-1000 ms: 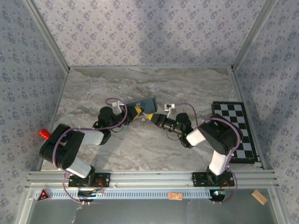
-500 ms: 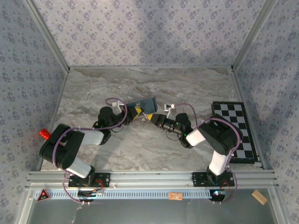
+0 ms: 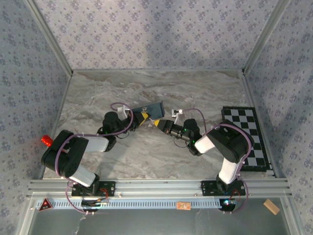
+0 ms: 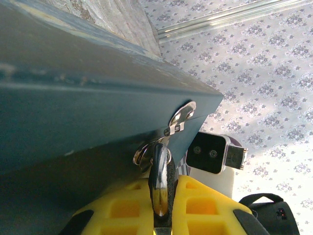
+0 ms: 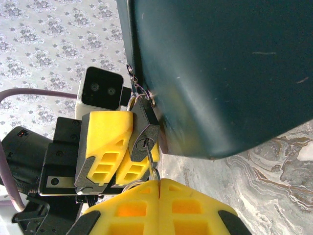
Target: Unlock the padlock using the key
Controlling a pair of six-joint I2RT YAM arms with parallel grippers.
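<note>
The small black padlock (image 5: 145,136) hangs by its shiny shackle (image 4: 160,188) from the metal hasp (image 4: 180,117) of the blue box (image 3: 150,108). My left gripper (image 4: 162,196) is shut on the padlock's body, its yellow fingers (image 5: 105,142) standing on either side of the lock. The key (image 5: 151,161) has its blade in the keyhole, and my right gripper (image 5: 159,185) is shut on the key's head. In the top view the left gripper (image 3: 142,117) and the right gripper (image 3: 157,123) meet tip to tip just in front of the box.
A chessboard (image 3: 247,137) lies at the table's right edge. A small pale metal camera (image 3: 177,112) sits on the right arm. A red object (image 3: 46,141) stands by the left arm's elbow. The box's dark side (image 5: 220,73) looms close beside both grippers.
</note>
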